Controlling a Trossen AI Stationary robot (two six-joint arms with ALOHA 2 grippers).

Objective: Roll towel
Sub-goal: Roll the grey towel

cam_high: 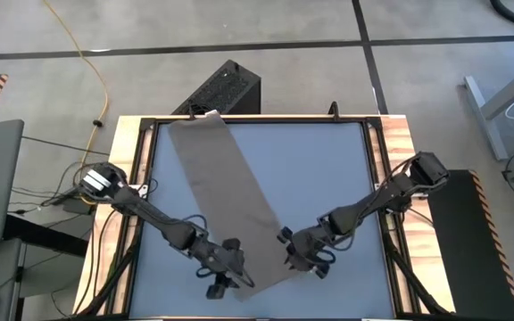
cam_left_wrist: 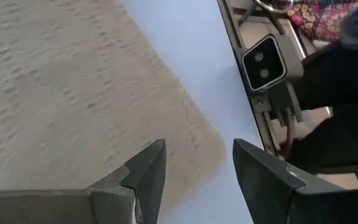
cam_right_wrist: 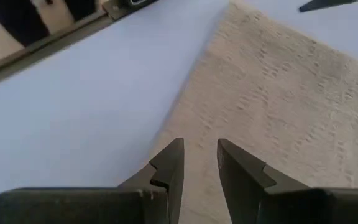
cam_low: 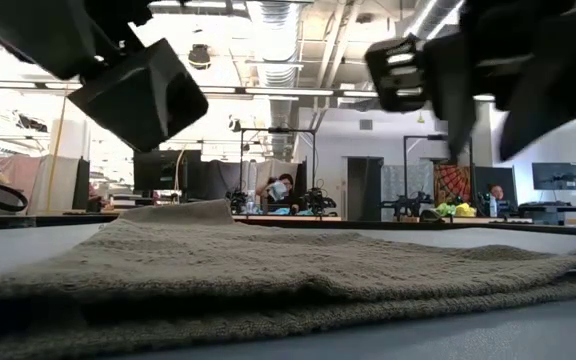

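Observation:
The grey-brown towel (cam_high: 226,192) lies flat on the blue table as a long narrow strip. It runs slantwise from the far left (cam_high: 194,125) to the near middle (cam_high: 266,272). My left gripper (cam_high: 230,267) hovers open over the near end's left corner (cam_left_wrist: 197,140). My right gripper (cam_high: 291,259) hovers open over the near end's right edge (cam_right_wrist: 185,118). In the low view both gripper bodies hang above the towel (cam_low: 288,270), clear of it. The wrist views show nothing between either pair of fingers (cam_left_wrist: 151,171) (cam_right_wrist: 173,162).
Bare blue table (cam_high: 328,178) lies to the right of the towel, and a smaller bare patch (cam_high: 163,192) to its left. A small camera block (cam_left_wrist: 263,62) sits on the table's near rim by the towel's corner. A black box (cam_high: 226,89) stands beyond the far edge.

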